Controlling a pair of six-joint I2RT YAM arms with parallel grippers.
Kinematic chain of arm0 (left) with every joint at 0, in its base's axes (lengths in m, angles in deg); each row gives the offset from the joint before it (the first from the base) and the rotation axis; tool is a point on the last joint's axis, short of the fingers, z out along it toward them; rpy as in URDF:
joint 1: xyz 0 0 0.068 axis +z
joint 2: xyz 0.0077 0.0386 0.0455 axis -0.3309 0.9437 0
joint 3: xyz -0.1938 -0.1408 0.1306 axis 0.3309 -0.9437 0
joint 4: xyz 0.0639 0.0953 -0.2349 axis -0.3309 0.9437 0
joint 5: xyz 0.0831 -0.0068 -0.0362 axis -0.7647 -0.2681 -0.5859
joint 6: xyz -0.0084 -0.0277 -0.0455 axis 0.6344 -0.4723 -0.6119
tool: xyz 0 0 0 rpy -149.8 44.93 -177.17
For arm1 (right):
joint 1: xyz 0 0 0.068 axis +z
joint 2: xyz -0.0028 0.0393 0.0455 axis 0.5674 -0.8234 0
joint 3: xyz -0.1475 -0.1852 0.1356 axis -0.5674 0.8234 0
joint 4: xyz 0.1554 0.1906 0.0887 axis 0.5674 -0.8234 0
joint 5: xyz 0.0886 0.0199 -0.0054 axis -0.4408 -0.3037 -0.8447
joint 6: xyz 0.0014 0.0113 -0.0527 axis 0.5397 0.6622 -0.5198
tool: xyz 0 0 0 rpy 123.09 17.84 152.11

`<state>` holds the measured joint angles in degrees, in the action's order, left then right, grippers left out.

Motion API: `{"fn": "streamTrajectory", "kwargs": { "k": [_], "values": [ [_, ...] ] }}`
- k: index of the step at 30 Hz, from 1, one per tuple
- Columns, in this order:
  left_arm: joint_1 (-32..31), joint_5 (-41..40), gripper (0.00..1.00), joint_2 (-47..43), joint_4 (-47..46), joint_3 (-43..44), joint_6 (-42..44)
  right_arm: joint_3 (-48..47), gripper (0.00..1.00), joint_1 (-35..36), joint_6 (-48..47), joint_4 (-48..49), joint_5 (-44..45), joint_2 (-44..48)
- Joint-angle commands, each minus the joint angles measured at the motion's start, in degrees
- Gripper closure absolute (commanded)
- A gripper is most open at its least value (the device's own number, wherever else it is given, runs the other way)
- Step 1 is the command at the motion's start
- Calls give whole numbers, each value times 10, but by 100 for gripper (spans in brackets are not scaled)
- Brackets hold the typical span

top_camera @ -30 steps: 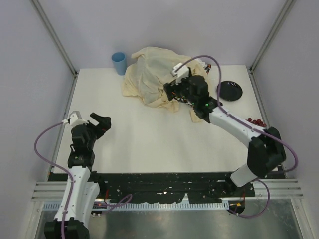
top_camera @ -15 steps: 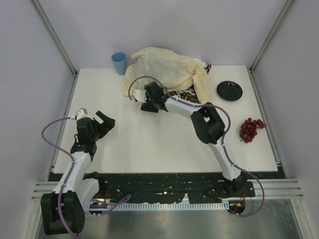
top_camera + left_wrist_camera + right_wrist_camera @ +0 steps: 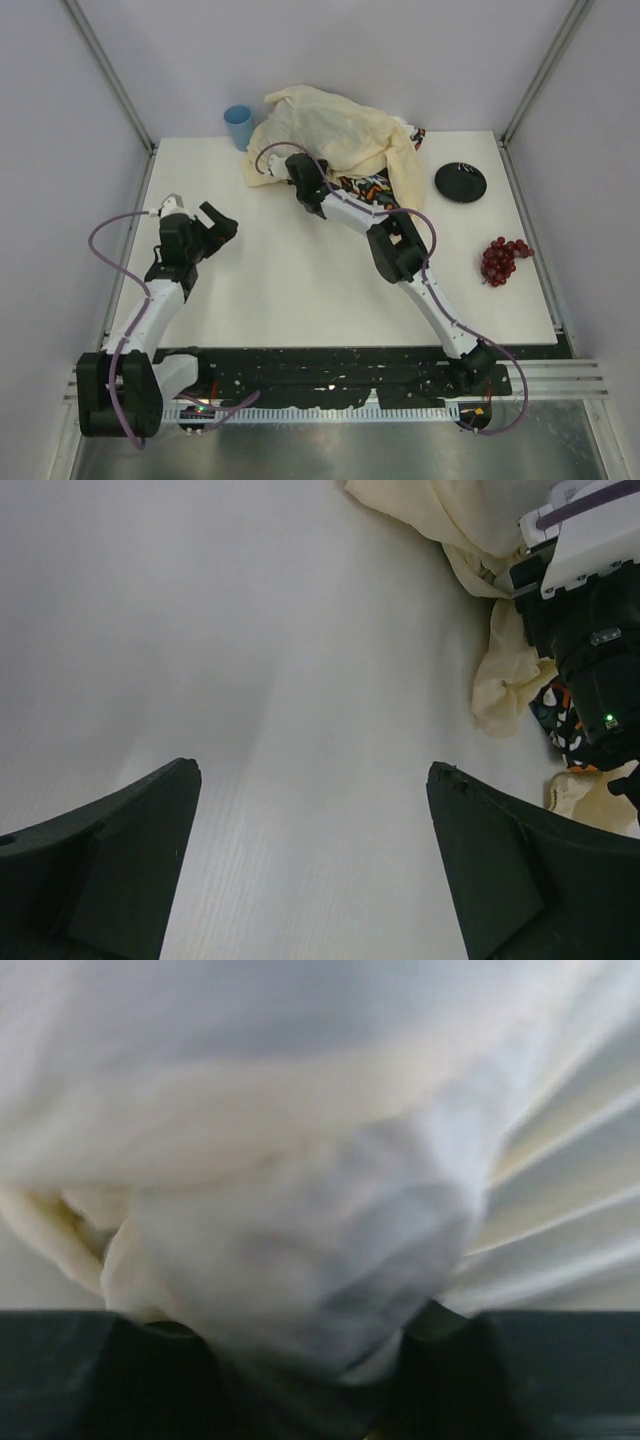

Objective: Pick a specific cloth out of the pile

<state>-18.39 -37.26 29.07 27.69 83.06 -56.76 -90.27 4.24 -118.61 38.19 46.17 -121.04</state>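
My right end effector [image 3: 301, 183] is pushed into the near-left edge of the pile [image 3: 350, 165]. A fold of the cream-yellow cloth [image 3: 300, 1210] is bunched between its fingers, but I cannot tell whether they have pinched it. The denim jeans show nowhere, so I judge them buried beneath this cover, which needs lifting first. The patterned cloth [image 3: 365, 187] peeks out beside my arm. My left end effector [image 3: 207, 224] hovers wide over the counter [image 3: 300, 270], well apart from the pile.

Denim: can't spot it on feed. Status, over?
Left end effector open over table. Right end effector buried in cream cloth, grip unclear. Denim unseen; cream cloth tops pile.
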Motion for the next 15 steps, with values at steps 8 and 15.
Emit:
{"fn": "streamTrajectory", "kwargs": {
  "k": [8, 15],
  "values": [
    [-102, 7, 0, 211, -29, 220, 49, -127, 76, -114, 249, 155, -2, 147],
    [-121, 46, 0, 338, -43, 337, 41, -172, 80, -204, 391, 97, -81, 112]
  ]
}}
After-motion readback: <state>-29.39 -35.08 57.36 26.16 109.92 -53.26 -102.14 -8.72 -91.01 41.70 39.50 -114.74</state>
